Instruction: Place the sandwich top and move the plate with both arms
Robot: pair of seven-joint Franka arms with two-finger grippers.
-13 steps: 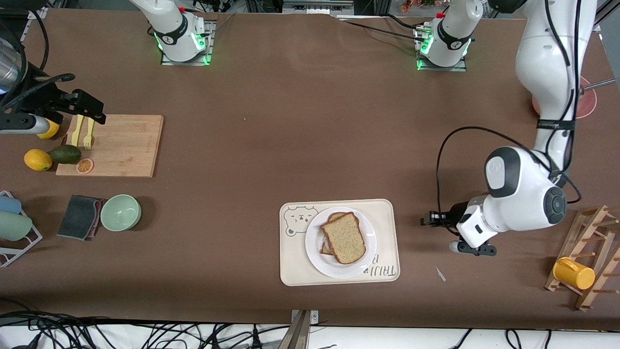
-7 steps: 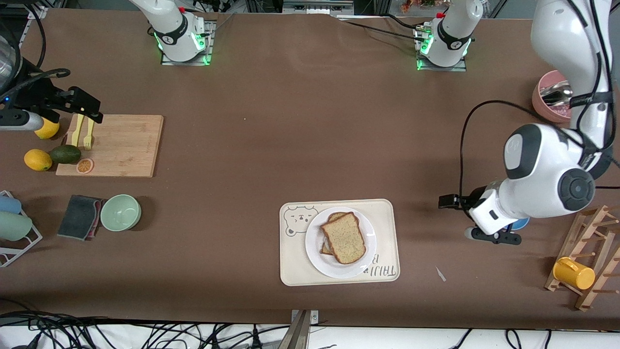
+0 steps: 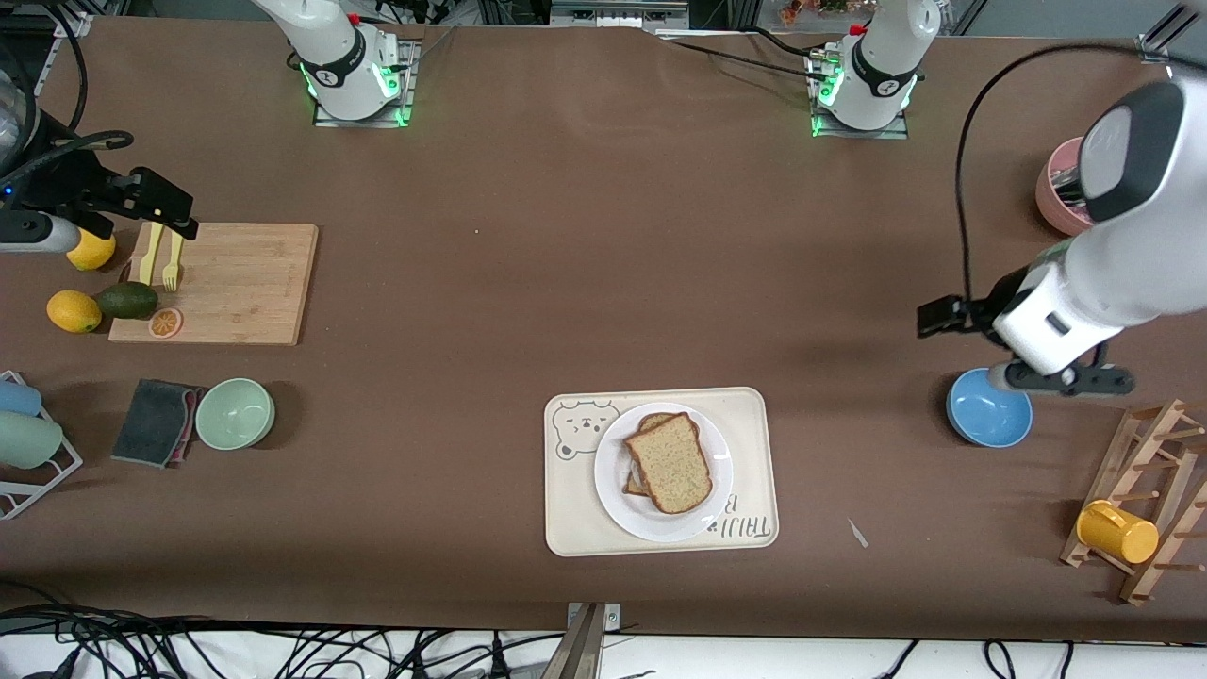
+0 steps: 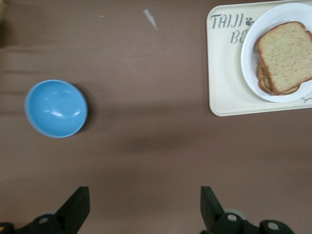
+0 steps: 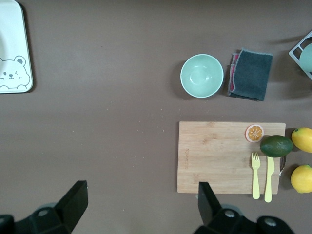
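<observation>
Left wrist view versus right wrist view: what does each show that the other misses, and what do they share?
Only the left wrist view shows the blue bowl, the plate and the sandwich top on it. Only the right wrist view shows the green bowl, dark cloth, cutting board, fork, avocado and lemons. Both show the cream tray and brown table.

The plate (image 3: pixel 664 471) with the sandwich top (image 3: pixel 670 461) sits on the cream tray (image 3: pixel 660 533), with bare desk (image 3: pixel 585 264) all around the tray. The nearest obstacles, the blue bowl (image 3: pixel 988 420) toward the left arm's end and the green bowl (image 3: pixel 235 413) toward the right arm's end, are well apart from it. The left pincer (image 3: pixel 938 316) hangs spread wide over open desk beside the blue bowl; the right pincer (image 3: pixel 165 207), likewise spread, is over the cutting board (image 3: pixel 236 283) edge.
</observation>
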